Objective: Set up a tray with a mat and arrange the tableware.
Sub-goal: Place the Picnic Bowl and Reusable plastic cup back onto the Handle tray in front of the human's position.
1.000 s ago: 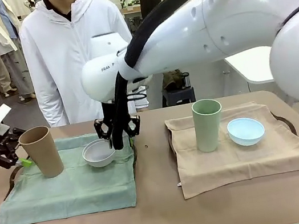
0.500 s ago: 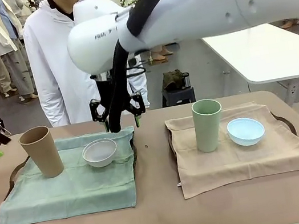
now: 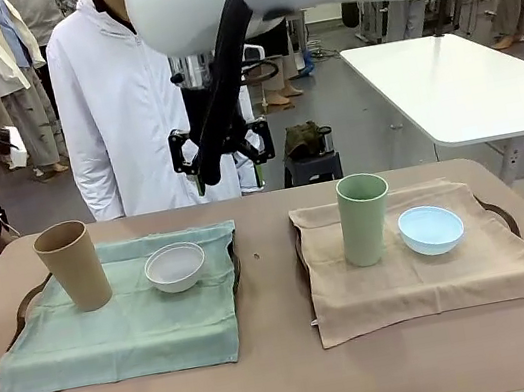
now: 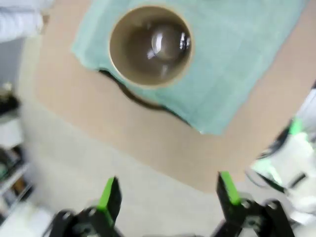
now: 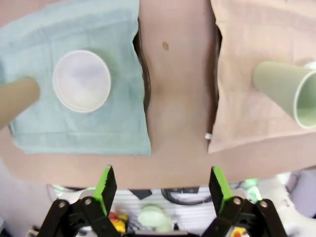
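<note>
1. Plastic, matte and thin-walled. Front view: tan cup (image 3: 72, 266) and white bowl (image 3: 175, 267) stand on a soft green mat (image 3: 123, 327); green cup (image 3: 365, 217) and blue bowl (image 3: 430, 229) on a beige mat (image 3: 428, 273). All look light, stiff and somewhat slick. Right hand (image 3: 226, 157) hangs open above the bench (image 3: 285, 385), holding nothing.
2. Left wrist view: open left hand (image 4: 168, 195) is high off the bench; the tan cup's round mouth (image 4: 150, 45) suggests a grasp across the rim or around the tapered wall.
3. Right wrist view: shallow bowl; a rim pinch seems best. Mats are woven, limp, creased.
</note>
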You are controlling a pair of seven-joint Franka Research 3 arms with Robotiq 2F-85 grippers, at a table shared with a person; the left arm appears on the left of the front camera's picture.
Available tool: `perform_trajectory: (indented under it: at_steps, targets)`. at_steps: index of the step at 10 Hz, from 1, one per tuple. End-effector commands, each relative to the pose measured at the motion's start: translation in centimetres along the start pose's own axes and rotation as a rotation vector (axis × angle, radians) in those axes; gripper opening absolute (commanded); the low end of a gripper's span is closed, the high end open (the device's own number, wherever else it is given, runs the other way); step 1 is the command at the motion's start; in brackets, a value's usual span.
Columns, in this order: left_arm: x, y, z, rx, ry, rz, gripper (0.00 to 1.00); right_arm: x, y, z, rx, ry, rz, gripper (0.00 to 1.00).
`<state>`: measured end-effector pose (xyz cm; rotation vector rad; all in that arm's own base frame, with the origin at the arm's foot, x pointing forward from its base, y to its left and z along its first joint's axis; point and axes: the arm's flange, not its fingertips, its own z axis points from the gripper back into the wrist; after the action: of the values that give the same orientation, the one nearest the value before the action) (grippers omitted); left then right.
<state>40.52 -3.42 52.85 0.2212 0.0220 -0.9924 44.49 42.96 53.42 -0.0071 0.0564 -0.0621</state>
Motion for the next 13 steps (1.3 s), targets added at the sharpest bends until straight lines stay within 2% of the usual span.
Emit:
perform_trajectory:
  at_steps: [1, 4, 5, 6, 7, 13]
  targets:
    - [2.7, -1.3, 1.7, -0.081, 0.061, 0.07, 1.0, -1.2, -1.5, 0.9, 0.039, 0.022, 0.041, 0.97]
    - [4.4, -0.8, 6.4, -0.186, -0.196, 0.202, 1.0, -1.1, -1.9, 1.2, 0.049, 0.013, 0.038, 0.97]
    - [4.7, -0.4, 7.2, -0.188, -0.252, 0.25, 1.0, -0.9, -2.0, 1.0, 0.052, 0.021, 0.041, 0.97]
    - [4.9, 0.3, 7.5, -0.172, -0.283, 0.295, 1.0, -0.8, -0.9, 2.5, 0.033, -0.004, 0.031, 0.97]
    - [4.4, -1.2, 7.0, -0.178, -0.17, 0.187, 1.0, -0.8, -0.9, 2.5, 0.033, -0.004, 0.031, 0.97]
    - [4.4, -1.2, 7.0, -0.178, -0.17, 0.187, 1.0, -0.8, -0.9, 2.5, 0.033, -0.004, 0.031, 0.97]
